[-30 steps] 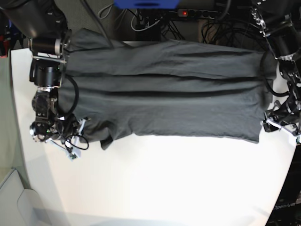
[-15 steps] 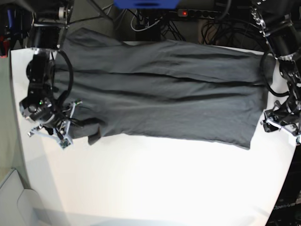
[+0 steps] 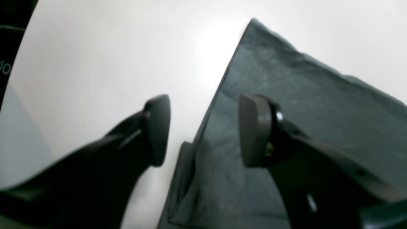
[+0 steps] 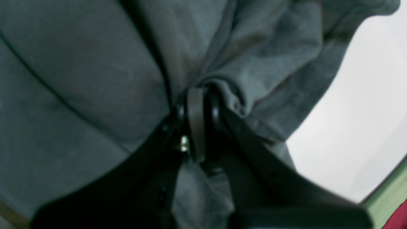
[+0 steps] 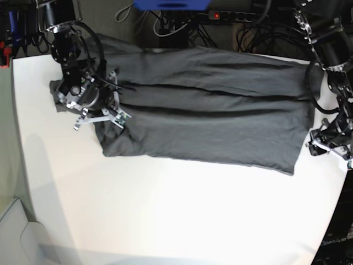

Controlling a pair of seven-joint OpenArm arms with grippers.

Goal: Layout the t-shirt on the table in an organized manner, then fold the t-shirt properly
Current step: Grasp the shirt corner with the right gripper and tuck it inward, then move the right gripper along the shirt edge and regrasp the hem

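- Lying under everything, a white table (image 5: 176,215), with a tangle of cables and a power strip (image 5: 231,15) beyond its far edge.
- Stretching lengthwise across the far half of the table, side to side in the base view: the charcoal t-shirt (image 5: 209,110), with long creases running along that same axis.
- Pinching a bunched fold of the t-shirt at the end on that view's left: the right gripper (image 4: 197,108), jaws pressed together on the cloth, cloth gathering around the fingertips.
- Hovering at the opposite end, just beside the shirt's near corner (image 3: 252,24): the left gripper (image 3: 203,130), jaws parted about halfway and gripping nothing, one finger (image 3: 157,127) over bare table, the other over cloth, the hem edge running between them.
- Judging the next move: straddling the hem already, so being the nearer arm for seizing that end, probably needing to come down and close on the edge for tensioning along the long axis.
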